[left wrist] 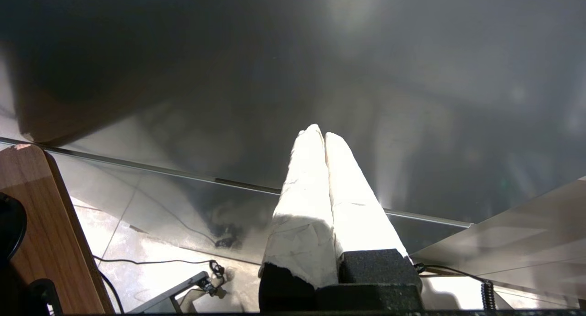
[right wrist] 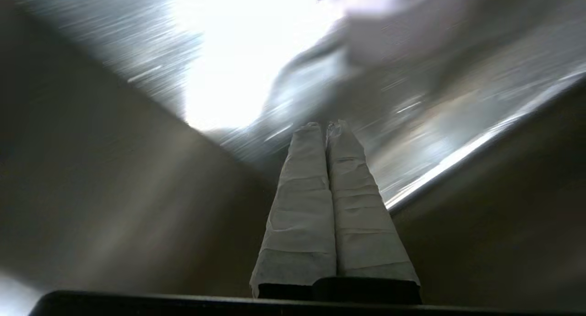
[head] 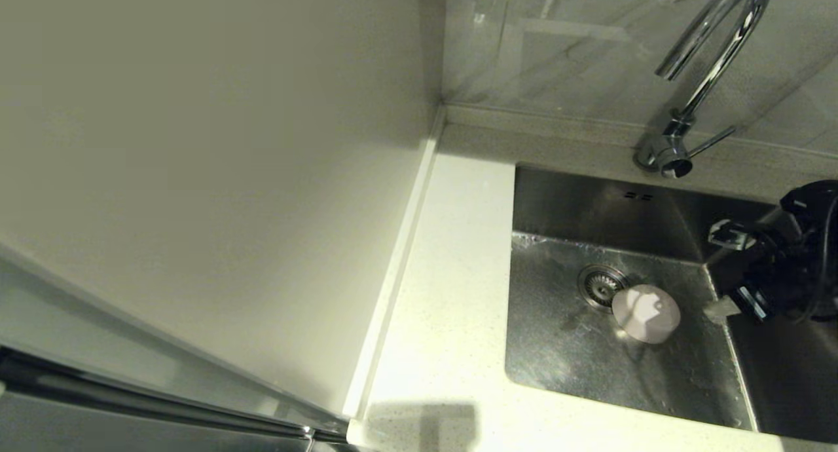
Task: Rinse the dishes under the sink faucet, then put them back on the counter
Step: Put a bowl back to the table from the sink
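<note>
One of the dishes, a pale pink bowl (head: 647, 313), lies tilted on the floor of the steel sink (head: 576, 360), touching the right side of the round drain (head: 600, 284). My right gripper (head: 719, 309) is inside the basin just to the right of the bowl, a short gap away. Its wrapped fingers (right wrist: 300, 192) are pressed together with nothing between them. The chrome faucet (head: 710, 52) arches over the back right of the sink, its lever (head: 713, 141) pointing right. The white speckled counter (head: 452, 295) runs along the sink's left side. My left gripper (left wrist: 322, 133) is shut and parked out of the head view.
A plain cream wall panel (head: 196, 144) fills the left, with a raised pale strip (head: 399, 262) where it meets the counter. A marbled backsplash (head: 556, 52) stands behind the sink. Two overflow slots (head: 638, 195) sit in the sink's back wall. A metal rail (head: 163, 406) crosses the bottom left.
</note>
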You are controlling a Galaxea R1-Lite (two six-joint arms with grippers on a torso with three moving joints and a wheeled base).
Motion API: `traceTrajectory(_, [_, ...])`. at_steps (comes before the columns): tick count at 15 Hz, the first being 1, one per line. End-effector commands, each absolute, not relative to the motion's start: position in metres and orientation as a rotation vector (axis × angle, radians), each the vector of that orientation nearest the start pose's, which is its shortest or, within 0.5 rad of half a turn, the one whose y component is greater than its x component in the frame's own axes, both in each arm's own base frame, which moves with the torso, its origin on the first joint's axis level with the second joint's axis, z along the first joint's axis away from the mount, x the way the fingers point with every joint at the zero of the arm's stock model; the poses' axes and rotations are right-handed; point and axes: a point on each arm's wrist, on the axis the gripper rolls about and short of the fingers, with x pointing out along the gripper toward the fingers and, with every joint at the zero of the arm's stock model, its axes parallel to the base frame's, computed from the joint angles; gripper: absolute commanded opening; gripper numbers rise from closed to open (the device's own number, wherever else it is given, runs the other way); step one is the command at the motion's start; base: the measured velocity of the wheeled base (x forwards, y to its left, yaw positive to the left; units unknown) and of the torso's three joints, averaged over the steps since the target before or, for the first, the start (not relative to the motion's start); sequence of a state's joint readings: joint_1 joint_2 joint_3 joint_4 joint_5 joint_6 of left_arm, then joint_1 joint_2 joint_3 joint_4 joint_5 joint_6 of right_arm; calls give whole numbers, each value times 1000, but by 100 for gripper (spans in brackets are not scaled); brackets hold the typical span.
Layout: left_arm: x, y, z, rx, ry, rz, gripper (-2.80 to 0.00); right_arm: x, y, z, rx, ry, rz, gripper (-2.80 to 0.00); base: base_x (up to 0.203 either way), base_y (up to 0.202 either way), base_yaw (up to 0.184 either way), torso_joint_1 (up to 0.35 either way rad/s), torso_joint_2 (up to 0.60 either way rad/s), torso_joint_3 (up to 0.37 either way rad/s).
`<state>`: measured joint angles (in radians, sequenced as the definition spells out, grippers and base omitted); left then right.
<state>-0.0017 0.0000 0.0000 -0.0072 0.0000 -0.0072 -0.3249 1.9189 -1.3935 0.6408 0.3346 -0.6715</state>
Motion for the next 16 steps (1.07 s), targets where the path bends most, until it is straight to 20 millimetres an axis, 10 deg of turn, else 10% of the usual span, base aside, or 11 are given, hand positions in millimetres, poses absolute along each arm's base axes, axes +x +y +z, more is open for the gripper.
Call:
traceTrajectory(1, [-23,0,75,-8,-5,-2,-280,287,-80,193,-129,1204,478,-280,0,0,0,0,0,0])
traceTrajectory(8, [-23,0,75,-8,-5,-2,-280,303,-39,192,-281,1196,662,-280,0,0,0,0,0,0])
traceTrajectory(16, [-23,0,75,-8,-5,-2,-280,363,-22,141,-298,1184,871,-280,0,0,0,0,0,0])
